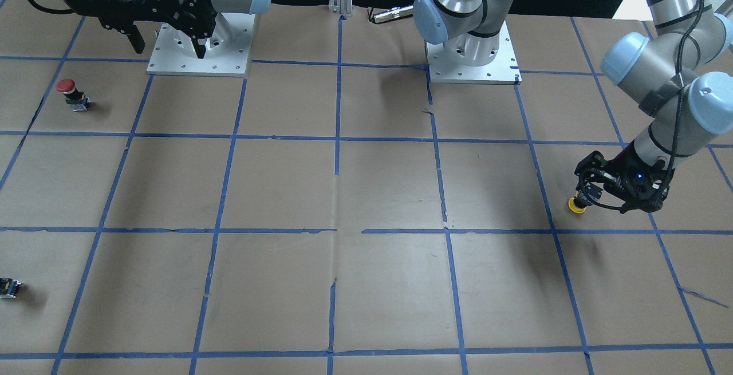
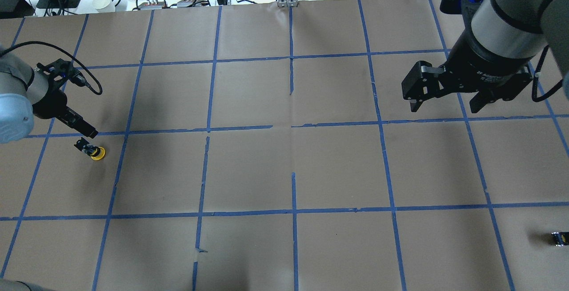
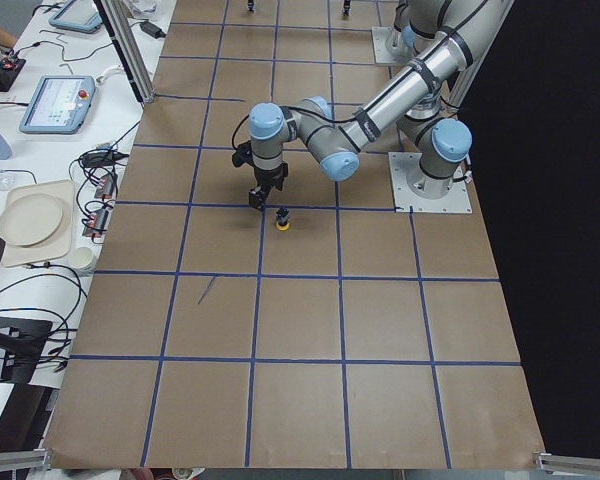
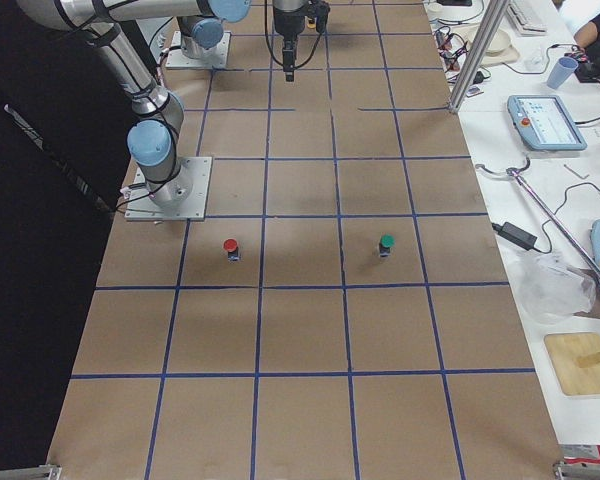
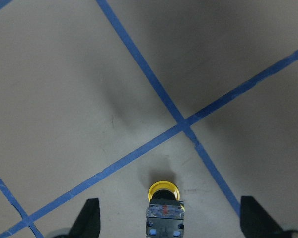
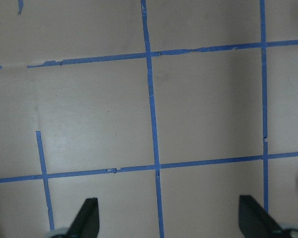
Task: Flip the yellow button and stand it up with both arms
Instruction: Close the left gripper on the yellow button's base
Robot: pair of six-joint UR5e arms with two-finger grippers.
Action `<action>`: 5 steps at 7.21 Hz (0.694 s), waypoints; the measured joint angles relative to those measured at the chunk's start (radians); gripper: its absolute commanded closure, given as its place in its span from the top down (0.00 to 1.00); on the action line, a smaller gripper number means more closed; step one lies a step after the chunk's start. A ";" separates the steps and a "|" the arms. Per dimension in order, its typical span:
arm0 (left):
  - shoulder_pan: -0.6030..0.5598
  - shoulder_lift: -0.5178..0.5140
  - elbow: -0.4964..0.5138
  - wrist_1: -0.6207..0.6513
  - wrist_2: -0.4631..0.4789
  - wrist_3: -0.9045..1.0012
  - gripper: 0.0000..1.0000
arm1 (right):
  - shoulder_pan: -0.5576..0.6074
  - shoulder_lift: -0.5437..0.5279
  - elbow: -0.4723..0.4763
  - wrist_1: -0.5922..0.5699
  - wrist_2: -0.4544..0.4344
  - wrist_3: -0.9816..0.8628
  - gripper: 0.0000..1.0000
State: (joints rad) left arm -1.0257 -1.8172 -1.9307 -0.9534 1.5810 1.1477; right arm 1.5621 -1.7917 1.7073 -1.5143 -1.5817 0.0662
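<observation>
The yellow button [image 2: 92,150] rests cap down on the paper-covered table at the robot's far left, its black-grey body pointing up. It also shows in the front-facing view [image 1: 576,205] and the left side view [image 3: 283,221]. My left gripper [image 5: 171,220] is open, low over the button [image 5: 164,208], which sits between the two fingers with a gap on each side. The same gripper shows in the front-facing view [image 1: 590,192]. My right gripper [image 2: 444,106] is open and empty, held high over the right half of the table, far from the button.
A red-capped button [image 1: 69,93] stands near the right arm's base plate [image 1: 172,68]. A green-capped button [image 4: 385,243] stands further out. Cables and dishes lie beyond the far edge.
</observation>
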 measured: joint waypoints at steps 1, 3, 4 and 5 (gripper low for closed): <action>0.019 -0.018 -0.020 0.018 -0.002 0.027 0.98 | 0.000 0.000 0.000 0.002 -0.001 0.000 1.00; 0.033 -0.025 -0.052 0.048 0.000 0.045 0.95 | 0.000 0.000 0.000 -0.001 -0.001 0.000 1.00; 0.034 -0.026 -0.060 0.067 0.000 0.046 0.93 | 0.000 0.000 0.000 -0.002 0.000 0.000 1.00; 0.034 -0.026 -0.065 0.076 0.000 0.046 0.93 | 0.000 0.000 0.000 -0.002 0.000 0.001 1.00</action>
State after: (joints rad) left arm -0.9913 -1.8431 -1.9953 -0.8769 1.5807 1.1937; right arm 1.5624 -1.7917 1.7076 -1.5160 -1.5814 0.0670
